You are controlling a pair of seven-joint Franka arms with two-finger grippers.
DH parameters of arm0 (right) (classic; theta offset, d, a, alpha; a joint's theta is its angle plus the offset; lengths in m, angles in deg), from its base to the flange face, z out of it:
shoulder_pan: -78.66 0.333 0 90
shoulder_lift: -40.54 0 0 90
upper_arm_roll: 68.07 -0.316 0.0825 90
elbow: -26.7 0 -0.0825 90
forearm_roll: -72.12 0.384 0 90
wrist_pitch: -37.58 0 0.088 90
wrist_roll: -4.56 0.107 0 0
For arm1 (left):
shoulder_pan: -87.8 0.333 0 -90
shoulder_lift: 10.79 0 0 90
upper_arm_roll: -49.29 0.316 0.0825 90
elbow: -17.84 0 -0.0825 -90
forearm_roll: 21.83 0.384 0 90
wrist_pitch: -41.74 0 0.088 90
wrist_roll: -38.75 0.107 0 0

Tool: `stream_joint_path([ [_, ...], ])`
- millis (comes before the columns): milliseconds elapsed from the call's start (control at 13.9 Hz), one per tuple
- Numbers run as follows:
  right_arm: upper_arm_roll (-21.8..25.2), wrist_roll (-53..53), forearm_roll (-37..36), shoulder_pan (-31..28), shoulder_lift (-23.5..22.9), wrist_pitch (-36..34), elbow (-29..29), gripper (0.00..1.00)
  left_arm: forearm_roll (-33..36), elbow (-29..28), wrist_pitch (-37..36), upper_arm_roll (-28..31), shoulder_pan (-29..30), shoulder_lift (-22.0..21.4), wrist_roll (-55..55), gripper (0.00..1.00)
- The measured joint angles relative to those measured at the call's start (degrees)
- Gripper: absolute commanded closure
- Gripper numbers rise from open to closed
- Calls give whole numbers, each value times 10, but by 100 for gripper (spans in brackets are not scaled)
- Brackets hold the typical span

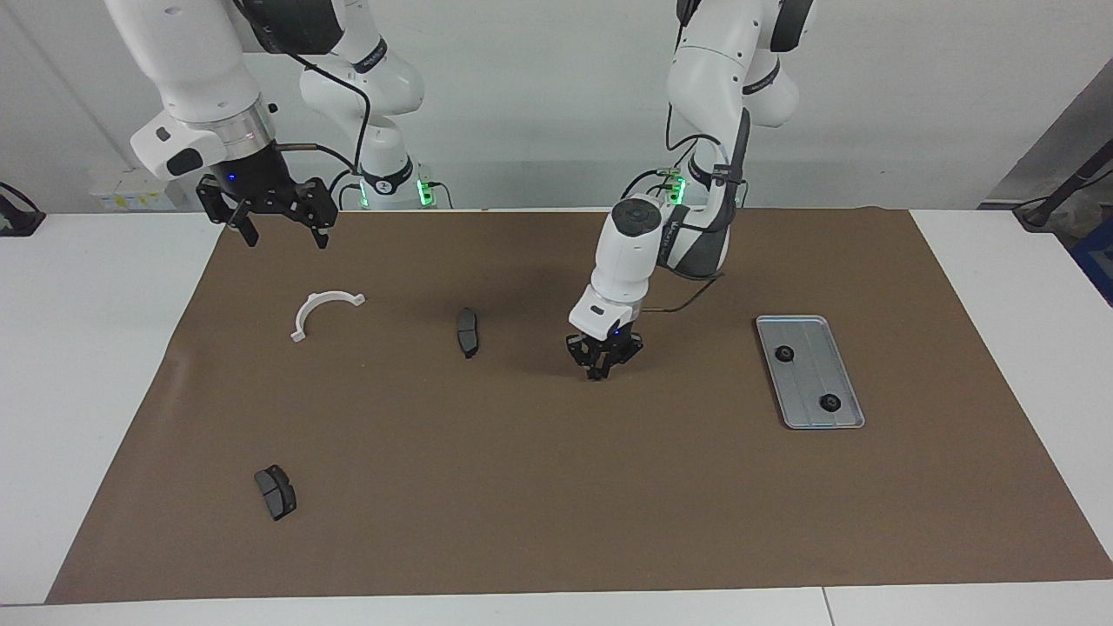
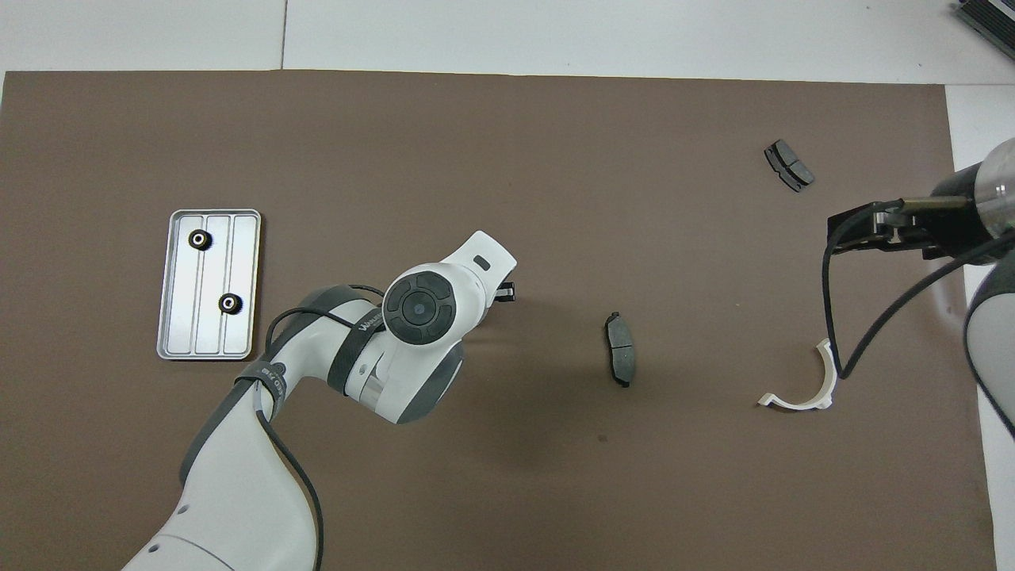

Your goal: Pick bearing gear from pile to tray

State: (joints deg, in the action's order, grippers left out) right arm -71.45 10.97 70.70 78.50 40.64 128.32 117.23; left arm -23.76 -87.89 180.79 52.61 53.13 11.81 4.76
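My left gripper (image 1: 599, 372) is partly closed, fingertips a little apart, just over the brown mat (image 1: 556, 487) near the middle of the table, between the tray (image 1: 809, 372) and a dark brake pad (image 1: 467, 331). Whether a bearing gear sits pinched between the tips I cannot tell; nothing shows there. In the overhead view my own wrist covers those fingers.

The tray lies flat on the mat toward my left arm's end of the table. Two black bearing gears rest in it, one (image 1: 784, 353) nearer to me, the other (image 1: 829, 402) farther from me, well apart from each other.

My right gripper (image 1: 280, 228) hangs released, fingers spread, above the mat's corner at my right arm's end, holding nothing. Under and a little nearer to me lies the white half-ring bracket (image 1: 322, 311). A second brake pad (image 1: 275, 491) lies much farther from me at that same end.

A dark band on my left forearm (image 2: 366, 321) carries lettering, too small for me to read.
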Motion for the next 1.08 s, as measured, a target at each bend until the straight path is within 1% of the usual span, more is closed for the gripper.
stream_joint_path([
  [144,-4,0,0,0,0,-2,2,0,0,38,-50,1,54,-2,41,100],
  [288,-5,0,0,0,0,-7,4,0,0,47,-83,2,110,-12,98,100],
  [648,-6,0,1,3,-5,-7,11,0,0,41,-179,2,246,-48,321,100],
  [864,-6,0,1,-2,-5,-7,11,0,0,3,-195,2,310,-67,455,100],
  [936,-5,0,1,-3,-5,-7,11,0,0,-14,-194,2,327,-73,492,98],
  [1080,-6,0,1,-2,-5,-7,11,0,0,-51,-186,2,355,-86,546,79],
])
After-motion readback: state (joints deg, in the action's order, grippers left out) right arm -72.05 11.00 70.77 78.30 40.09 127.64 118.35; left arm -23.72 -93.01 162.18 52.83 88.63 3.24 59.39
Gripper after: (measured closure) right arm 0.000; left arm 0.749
